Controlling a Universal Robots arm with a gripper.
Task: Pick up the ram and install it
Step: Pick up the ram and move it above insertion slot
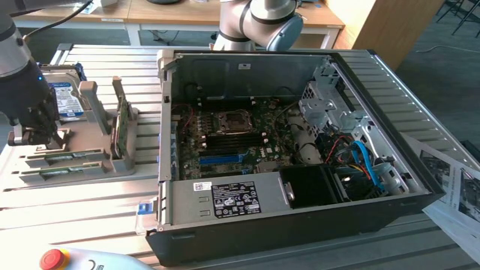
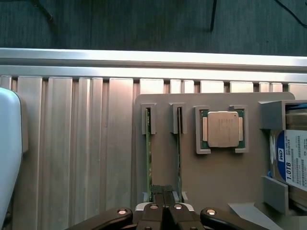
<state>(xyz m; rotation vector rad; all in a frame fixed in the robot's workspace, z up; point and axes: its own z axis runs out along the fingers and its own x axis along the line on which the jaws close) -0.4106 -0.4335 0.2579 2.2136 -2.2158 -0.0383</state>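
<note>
The slatted metal desk carried an open computer case with its motherboard exposed. Toward the exterior view's left stood a grey parts holder. The arm reached down over the end of that holder. The holder carried a hard drive, an upright green card, a processor seated in a square recess, and two sticks standing on edge in parallel slots. The claw was low over the holder with its fingers pressed together and clamped on nothing. In the wrist view, the fingertips were between the first ram stick and the second ram stick, near one end of both. Both sticks were seated in their holder slots, well apart from the case.
</note>
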